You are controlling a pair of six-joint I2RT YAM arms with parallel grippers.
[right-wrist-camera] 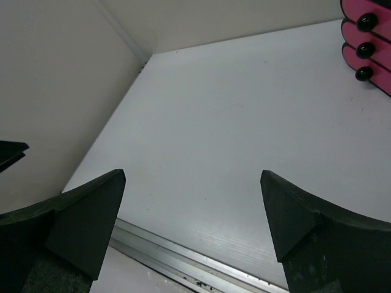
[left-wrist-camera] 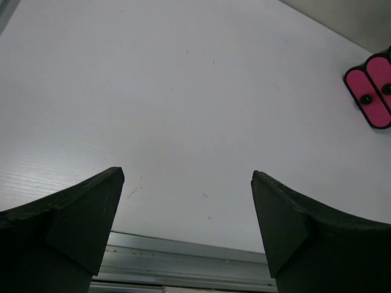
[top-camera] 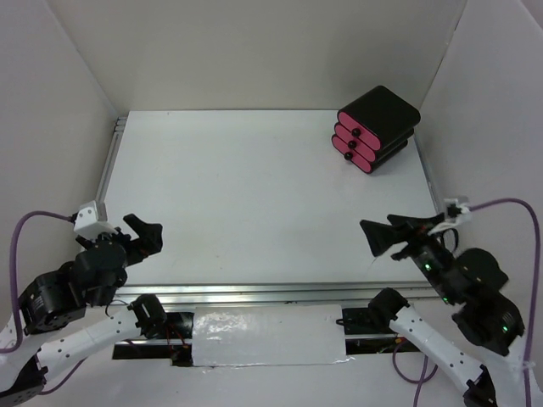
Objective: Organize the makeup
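White table carries a black box, pink drawers shut, far right. No makeup shows. Both left gripper and right gripper hover empty, fingers spread. Likely stowed in the drawers already; next, arms need only rest.

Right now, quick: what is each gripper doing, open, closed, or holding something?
Left gripper: jaws open, holding nothing.
Right gripper: jaws open, holding nothing.
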